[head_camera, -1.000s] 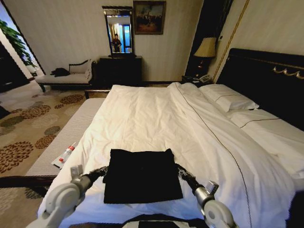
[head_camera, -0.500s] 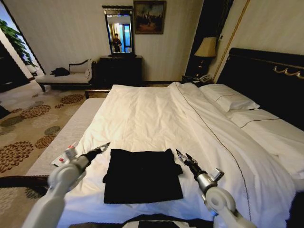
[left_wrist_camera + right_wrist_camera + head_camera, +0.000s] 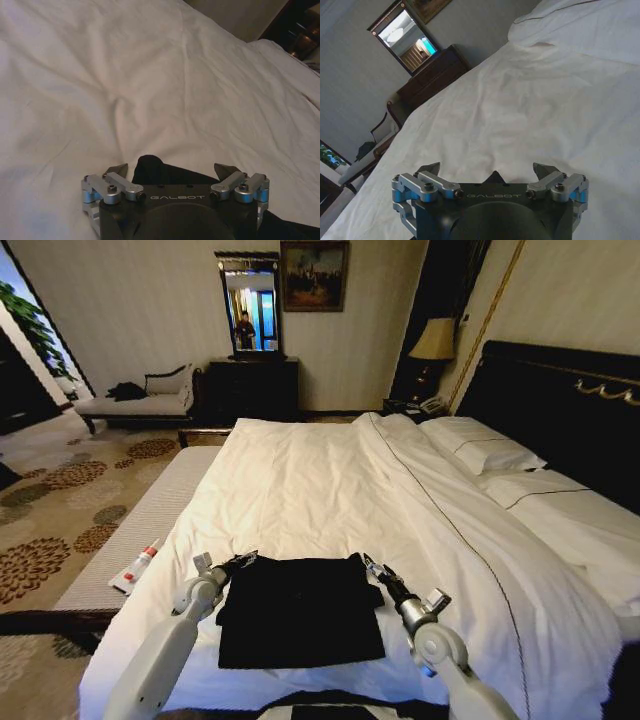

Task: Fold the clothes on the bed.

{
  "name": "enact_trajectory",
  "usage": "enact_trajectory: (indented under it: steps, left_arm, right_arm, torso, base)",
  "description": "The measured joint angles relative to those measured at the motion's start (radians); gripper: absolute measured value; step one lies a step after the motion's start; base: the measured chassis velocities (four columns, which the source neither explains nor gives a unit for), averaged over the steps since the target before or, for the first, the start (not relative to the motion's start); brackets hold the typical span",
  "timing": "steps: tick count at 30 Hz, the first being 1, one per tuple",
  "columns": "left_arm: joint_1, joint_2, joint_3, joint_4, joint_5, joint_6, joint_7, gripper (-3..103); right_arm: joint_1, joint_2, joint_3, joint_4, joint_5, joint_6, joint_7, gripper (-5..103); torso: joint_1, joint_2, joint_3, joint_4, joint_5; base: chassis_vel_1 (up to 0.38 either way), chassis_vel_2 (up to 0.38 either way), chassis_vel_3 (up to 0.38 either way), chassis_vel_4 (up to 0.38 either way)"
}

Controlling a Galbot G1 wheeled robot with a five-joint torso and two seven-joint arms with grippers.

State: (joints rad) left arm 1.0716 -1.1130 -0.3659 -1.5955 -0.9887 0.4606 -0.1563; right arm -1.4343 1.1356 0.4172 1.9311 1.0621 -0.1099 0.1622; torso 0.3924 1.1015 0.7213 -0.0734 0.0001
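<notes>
On the near end of the bed (image 3: 330,480), the folded black T-shirt (image 3: 298,608) lies flat on the white duvet. The left gripper (image 3: 240,560) and right gripper (image 3: 371,566) flank its far corners, jaws apart. Bare duvet stretches beyond toward the pillows (image 3: 482,452) and dark headboard (image 3: 560,410).

– What kind of place is this?

– It looks like a hotel bedroom. There is a large bed (image 3: 330,490) with white sheets, pillows (image 3: 482,452) and a dark headboard (image 3: 560,405).

– Anything else?

– A lamp (image 3: 433,341) beside the bed, a mirror (image 3: 250,305) over a dark dresser (image 3: 253,388), a framed picture (image 3: 314,276), a chaise (image 3: 140,402) and a flowered carpet (image 3: 70,495).
</notes>
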Motion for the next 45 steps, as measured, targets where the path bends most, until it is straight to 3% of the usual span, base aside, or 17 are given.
enact_trajectory:
  steps: [1, 5, 11, 14, 16, 17, 21, 24, 26, 28, 32, 40, 43, 45]
  left_arm:
    - [0.0, 0.0, 0.0, 0.0, 0.0, 0.0, 0.0, 101]
    - [0.015, -0.012, -0.012, -0.004, -0.006, -0.007, 0.009, 81]
    - [0.027, -0.027, -0.026, -0.016, -0.03, -0.004, 0.002, 66]
    - [0.03, -0.038, -0.034, -0.018, -0.047, -0.002, -0.005, 49]
    - [0.031, -0.041, -0.037, -0.019, -0.052, -0.002, -0.008, 49]
    - [0.033, -0.043, -0.04, -0.021, -0.056, 0.0, -0.01, 38]
    - [0.036, -0.049, -0.047, -0.023, -0.058, 0.0, -0.015, 28]
    - [0.036, -0.05, -0.057, -0.024, -0.059, 0.0, -0.019, 11]
    - [0.035, -0.05, -0.061, -0.024, -0.06, 0.001, -0.021, 11]
    - [0.029, -0.046, -0.07, -0.023, -0.064, 0.001, -0.023, 3]
    - [0.01, -0.037, -0.085, -0.01, -0.078, 0.003, -0.029, 3]
    - [-0.016, -0.013, -0.102, 0.005, -0.093, 0.006, -0.037, 3]
    - [-0.013, -0.015, -0.105, 0.004, -0.089, 0.006, -0.038, 3]
    - [-0.012, -0.016, -0.105, 0.004, -0.087, 0.006, -0.038, 3]
  right_arm:
    - [0.0, 0.0, 0.0, 0.0, 0.0, 0.0, 0.0, 100]
    - [0.014, 0.0, -0.004, -0.014, 0.003, 0.0, 0.006, 100]
    - [0.025, -0.006, -0.001, -0.028, 0.005, 0.0, 0.01, 100]
    - [0.032, -0.011, 0.005, -0.04, 0.006, 0.002, 0.013, 100]
    - [0.034, -0.012, 0.006, -0.043, 0.006, 0.003, 0.014, 100]
    - [0.035, -0.012, 0.007, -0.045, 0.007, 0.005, 0.015, 100]
    - [0.039, -0.013, 0.007, -0.052, 0.007, 0.006, 0.019, 100]
    - [0.048, -0.014, 0.005, -0.064, 0.008, 0.007, 0.02, 100]
    - [0.053, -0.016, 0.004, -0.07, 0.008, 0.007, 0.02, 100]
    - [0.067, -0.02, -0.001, -0.087, 0.008, 0.007, 0.018, 100]
    - [0.091, -0.025, -0.016, -0.117, 0.013, 0.006, -0.008, 100]
    - [0.165, -0.019, -0.07, -0.257, 0.017, 0.011, -0.169, 100]
    - [0.197, -0.007, -0.1, -0.34, 0.005, 0.032, -0.291, 100]
    - [0.209, -0.003, -0.109, -0.368, 0.0, 0.04, -0.328, 100]
  torso:
    - [0.0, 0.0, 0.0, 0.0, 0.0]
    - [0.0, 0.0, 0.0, 0.0001, -0.0001]
    - [0.0, 0.0, 0.0, 0.0, 0.0]
    - [0.0, 0.0, 0.0, 0.0, -0.0001]
    - [0.0, 0.0, 0.0, 0.0, -0.0001]
    - [0.0, 0.0, 0.0, 0.0, -0.0001]
    - [0.0, 0.0, 0.0, -0.0001, -0.0001]
    - [0.0, 0.0, 0.0, -0.0001, -0.0001]
    - [0.0, 0.0, 0.0, -0.0001, -0.0002]
    - [0.0, 0.0, 0.0, -0.0002, -0.0003]
    - [0.0, 0.0, 0.0, -0.0001, -0.0003]
    - [0.0, 0.0, 0.0, 0.0, -0.0001]
    - [0.0, 0.0, 0.0, -0.0001, -0.0001]
    - [0.0, 0.0, 0.0, 0.0001, -0.0001]
  base:
    - [0.0, 0.0, 0.0, 0.0]
    - [0.0, 0.0, 0.0, 0.0]
    - [0.0, 0.0, 0.0, 0.0]
    - [0.0, 0.0, 0.0, 0.0]
    - [0.0, 0.0, 0.0, 0.0]
    - [0.0, 0.0, 0.0, 0.0]
    - [0.0, 0.0, 0.0, 0.0]
    - [0.0, 0.0, 0.0, 0.0]
    - [0.0, 0.0, 0.0, 0.0]
    - [0.0, 0.0, 0.0, 0.0]
    - [0.0, 0.0, 0.0, 0.0]
    - [0.0, 0.0, 0.0, 0.0]
    - [0.0, 0.0, 0.0, 0.0]
    - [0.0, 0.0, 0.0, 0.0]
